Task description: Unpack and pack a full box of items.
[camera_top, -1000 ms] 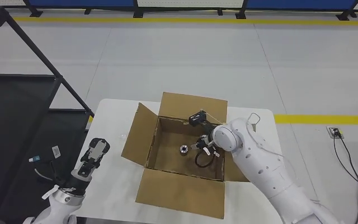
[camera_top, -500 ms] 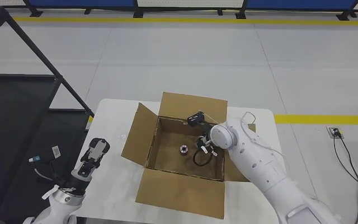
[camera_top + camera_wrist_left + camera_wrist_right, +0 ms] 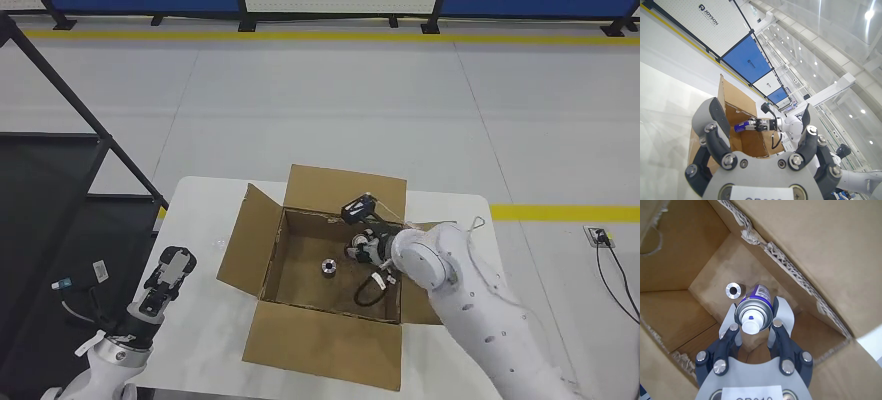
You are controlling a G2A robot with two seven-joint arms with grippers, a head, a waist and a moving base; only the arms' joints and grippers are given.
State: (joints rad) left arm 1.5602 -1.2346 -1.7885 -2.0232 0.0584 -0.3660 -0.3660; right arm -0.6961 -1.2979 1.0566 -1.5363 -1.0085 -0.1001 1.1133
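Right hand clamped on spray can, nozzle wristward, long axis roughly 3–9 o'clock, at box 3 o'clock side. Metal cylinder on the floor, 8 o'clock of it. Left hand open, empty, well apart at 9 o'clock. Looks like right arm's move.

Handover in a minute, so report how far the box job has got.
Done: the box is open, flaps spread. In hand: the right gripper holds a blue spray can over the box floor. Remaining: a metal cylinder stands on that floor. The left gripper hangs open beside the box. Whether this is unpacking or packing cannot be told.
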